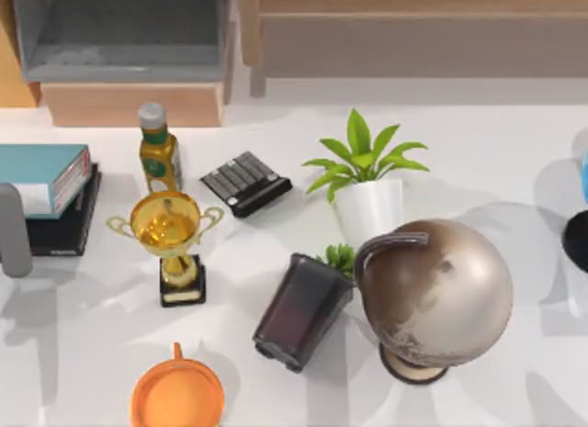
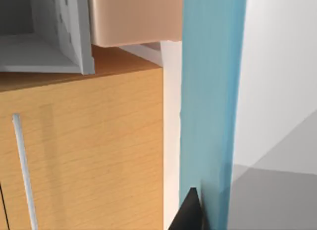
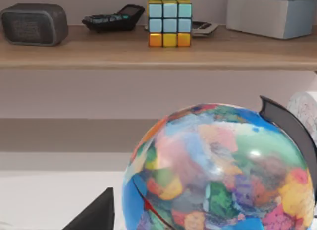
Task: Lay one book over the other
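The teal-blue book (image 1: 41, 174) is held by my left gripper above the wide black book (image 1: 64, 220) at the table's left edge, its white pages and reddish trim facing right. The black book sticks out below and to the right of it. My left arm (image 1: 11, 230) reaches in from the left edge, over the near end of the two books. In the left wrist view the teal cover (image 2: 210, 106) is held in my left gripper (image 2: 190, 215), whose dark tip sits against it. My right gripper (image 3: 94, 215) is parked off to the right, beside a colourful globe (image 3: 218, 170).
Right of the books stand a yellow bottle (image 1: 158, 151), a gold trophy (image 1: 170, 239) and a black ribbed device (image 1: 245, 182). Farther right are a potted plant (image 1: 366, 184), a dark box (image 1: 301, 309) and a bronze globe (image 1: 434, 294). An orange bowl (image 1: 176, 395) sits in front.
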You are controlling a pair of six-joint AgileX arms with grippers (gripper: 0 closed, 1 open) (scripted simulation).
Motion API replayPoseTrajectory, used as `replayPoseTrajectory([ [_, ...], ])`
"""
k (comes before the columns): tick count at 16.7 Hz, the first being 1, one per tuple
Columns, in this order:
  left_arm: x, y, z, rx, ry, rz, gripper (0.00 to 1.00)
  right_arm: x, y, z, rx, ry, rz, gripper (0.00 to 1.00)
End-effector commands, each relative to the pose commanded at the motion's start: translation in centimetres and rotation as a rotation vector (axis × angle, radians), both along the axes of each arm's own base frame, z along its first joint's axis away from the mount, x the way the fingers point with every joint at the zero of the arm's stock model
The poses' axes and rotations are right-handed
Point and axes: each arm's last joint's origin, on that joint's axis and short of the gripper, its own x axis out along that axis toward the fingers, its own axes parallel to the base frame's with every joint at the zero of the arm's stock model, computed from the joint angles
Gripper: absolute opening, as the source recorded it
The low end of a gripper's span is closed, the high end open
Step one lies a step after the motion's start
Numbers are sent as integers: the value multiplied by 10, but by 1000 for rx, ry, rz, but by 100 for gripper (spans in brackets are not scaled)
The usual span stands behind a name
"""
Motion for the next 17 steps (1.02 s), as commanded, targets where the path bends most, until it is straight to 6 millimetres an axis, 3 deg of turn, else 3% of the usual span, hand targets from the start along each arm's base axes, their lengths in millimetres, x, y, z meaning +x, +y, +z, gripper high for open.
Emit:
replayPoseTrajectory([
  [9, 5, 0, -2, 0, 0, 0, 0, 0, 0, 0, 0, 0, 0, 100],
  [17, 5, 0, -2, 0, 0, 0, 60, 0, 0, 0, 0, 0, 0, 100],
])
